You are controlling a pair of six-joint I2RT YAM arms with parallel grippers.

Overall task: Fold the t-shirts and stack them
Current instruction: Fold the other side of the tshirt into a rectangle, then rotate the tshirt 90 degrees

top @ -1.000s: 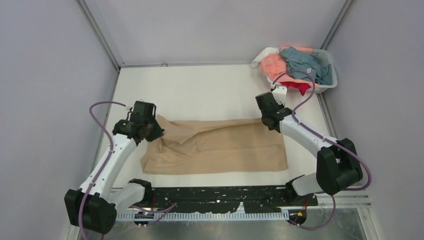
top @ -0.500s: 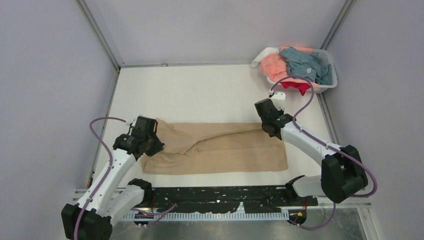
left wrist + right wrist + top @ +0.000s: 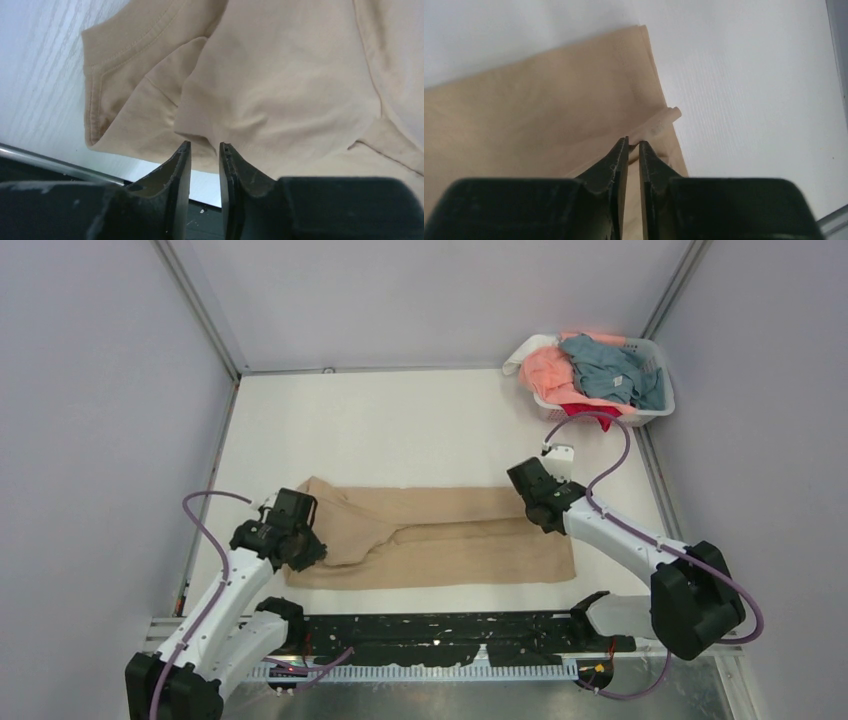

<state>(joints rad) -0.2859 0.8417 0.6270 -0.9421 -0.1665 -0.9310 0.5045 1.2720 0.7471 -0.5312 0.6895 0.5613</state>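
Observation:
The tan-beige t-shirt point(image 3: 440, 535) lies spread across the near half of the table, its far half folded toward the front. My left gripper point(image 3: 300, 545) is opening to let go of a fold of the shirt's left end point(image 3: 205, 137). My right gripper point(image 3: 540, 508) is opening to let go of a pinch of the shirt's right edge point(image 3: 659, 122), low over the cloth. Salmon-pink point(image 3: 548, 368), grey-blue point(image 3: 610, 365) and red point(image 3: 585, 412) shirts lie heaped in the basket at the far right.
The white slotted basket point(image 3: 655, 405) stands at the back right corner. Grey walls with metal posts close in the table on three sides. A black rail point(image 3: 440, 640) runs along the table's near edge point(image 3: 45, 160).
Both grippers have moved toward the near edge, pulling the shirt's far half over the near half. The shirt now lies flatter and narrower.

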